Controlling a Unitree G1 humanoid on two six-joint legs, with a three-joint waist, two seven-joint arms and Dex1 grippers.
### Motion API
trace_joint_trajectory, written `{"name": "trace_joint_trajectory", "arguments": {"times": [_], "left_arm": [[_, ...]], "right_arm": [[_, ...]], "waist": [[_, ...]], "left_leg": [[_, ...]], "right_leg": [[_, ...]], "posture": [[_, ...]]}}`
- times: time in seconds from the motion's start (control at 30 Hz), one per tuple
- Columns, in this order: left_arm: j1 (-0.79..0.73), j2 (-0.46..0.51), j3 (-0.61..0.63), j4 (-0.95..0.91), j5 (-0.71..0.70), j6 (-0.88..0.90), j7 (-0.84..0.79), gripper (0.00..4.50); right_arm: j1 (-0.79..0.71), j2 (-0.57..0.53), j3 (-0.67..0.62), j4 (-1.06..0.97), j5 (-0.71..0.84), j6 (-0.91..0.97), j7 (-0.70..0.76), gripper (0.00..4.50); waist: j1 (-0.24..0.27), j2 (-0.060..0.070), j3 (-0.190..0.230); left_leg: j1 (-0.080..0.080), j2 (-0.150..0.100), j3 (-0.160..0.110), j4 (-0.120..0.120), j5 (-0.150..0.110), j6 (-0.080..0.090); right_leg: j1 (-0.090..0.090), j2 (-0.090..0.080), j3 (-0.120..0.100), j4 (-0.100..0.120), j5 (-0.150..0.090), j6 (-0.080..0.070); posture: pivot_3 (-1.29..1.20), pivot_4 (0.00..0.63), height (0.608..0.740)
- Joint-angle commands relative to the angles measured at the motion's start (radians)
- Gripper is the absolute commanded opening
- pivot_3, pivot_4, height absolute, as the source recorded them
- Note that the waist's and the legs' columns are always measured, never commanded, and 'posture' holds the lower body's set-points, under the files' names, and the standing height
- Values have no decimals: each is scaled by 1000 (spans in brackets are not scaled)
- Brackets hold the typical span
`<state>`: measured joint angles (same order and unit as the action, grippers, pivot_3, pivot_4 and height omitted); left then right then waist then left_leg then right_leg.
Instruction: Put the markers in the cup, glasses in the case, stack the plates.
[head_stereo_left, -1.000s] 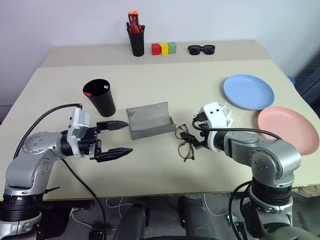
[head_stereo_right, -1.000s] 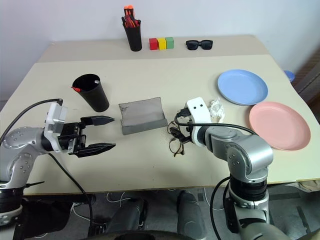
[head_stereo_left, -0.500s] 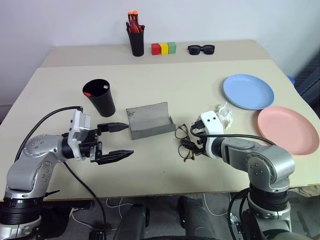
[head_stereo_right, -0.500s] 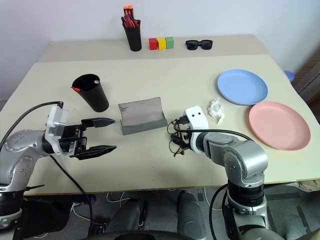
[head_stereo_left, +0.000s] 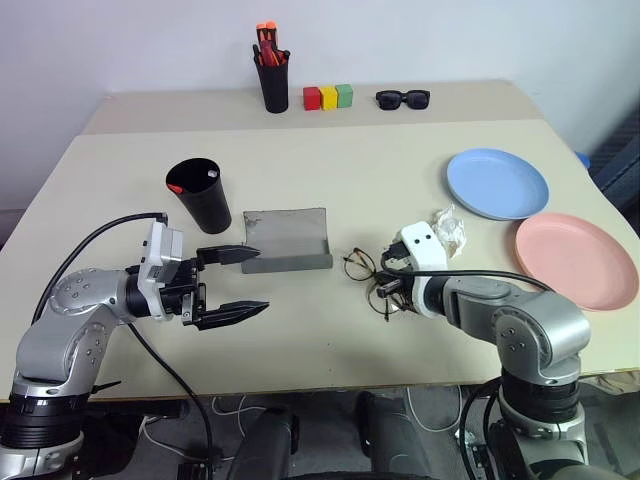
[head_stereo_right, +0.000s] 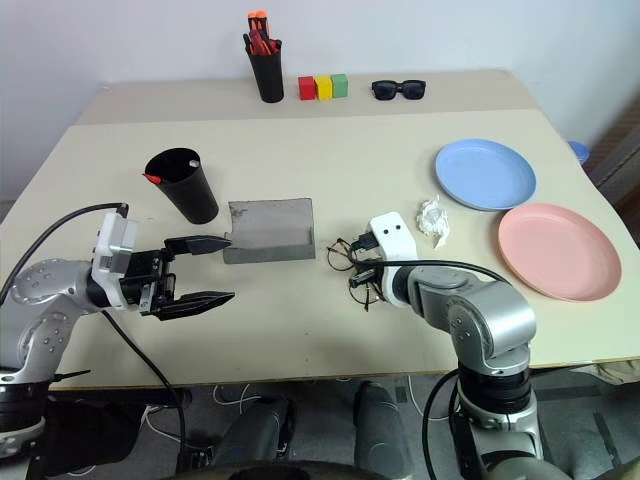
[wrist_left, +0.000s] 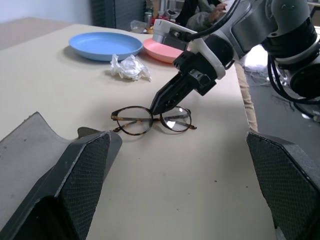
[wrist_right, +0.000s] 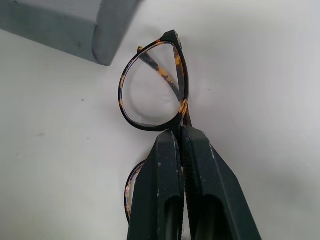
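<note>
Here the thin dark-framed glasses with round clear lenses (wrist_right: 155, 90) lie on the beige bench (head_stereo_left: 330, 330), just beside the open grey felt case (head_stereo_left: 286, 238). The jaws of the right gripper (wrist_left: 156, 107) are pressed fully together at the bridge of the glasses, apparently pinching the frame there so that both lenses can be lifted evenly. The jaws of the left gripper (head_stereo_left: 244, 282) are spread wide and hold nothing; they hang above the bench beside the case, without touching it. The pinch itself is shown plainly in the right wrist view, whereas the head views add the black tapered cup (head_stereo_left: 199, 194) and the separate light blue plate (head_stereo_left: 497, 183) and salmon pink plate (head_stereo_left: 575, 258).
</note>
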<state>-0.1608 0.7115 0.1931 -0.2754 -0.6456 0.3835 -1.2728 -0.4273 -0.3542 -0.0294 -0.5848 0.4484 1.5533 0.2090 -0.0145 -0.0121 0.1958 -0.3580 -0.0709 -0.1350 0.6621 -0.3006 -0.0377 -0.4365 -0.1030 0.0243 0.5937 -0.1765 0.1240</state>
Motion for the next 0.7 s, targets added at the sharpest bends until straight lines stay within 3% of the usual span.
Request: {"name": "trace_joint_trajectory", "arguments": {"times": [0.03,0.2,0.5,0.7], "left_arm": [[-10,3,3,-3,-11,-18,6,4500],[-14,11,8,7,-20,-14,7,4500],[-5,29,9,35,-16,-12,15,4500],[-2,29,17,12,-32,-3,38,4500]], "right_arm": [[-43,-84,23,7,-26,-61,21,28],[-159,-188,20,110,-79,-229,55,28],[-304,58,103,272,-90,-601,109,28],[-316,169,173,370,-111,-809,175,28]], "waist": [[0,0,0],[-1,0,0],[-9,1,0],[-4,1,1]], "left_leg": [[0,0,0,0,0,0],[0,0,1,0,0,0],[0,1,1,-4,0,0],[-1,1,0,-5,0,0]], "right_leg": [[0,0,0,0,0,0],[0,0,0,0,-1,-1],[-3,1,0,0,0,0],[-4,1,0,0,1,0]], "posture": [[0,150,740],[0,150,740],[0,150,740],[0,150,740]]}}
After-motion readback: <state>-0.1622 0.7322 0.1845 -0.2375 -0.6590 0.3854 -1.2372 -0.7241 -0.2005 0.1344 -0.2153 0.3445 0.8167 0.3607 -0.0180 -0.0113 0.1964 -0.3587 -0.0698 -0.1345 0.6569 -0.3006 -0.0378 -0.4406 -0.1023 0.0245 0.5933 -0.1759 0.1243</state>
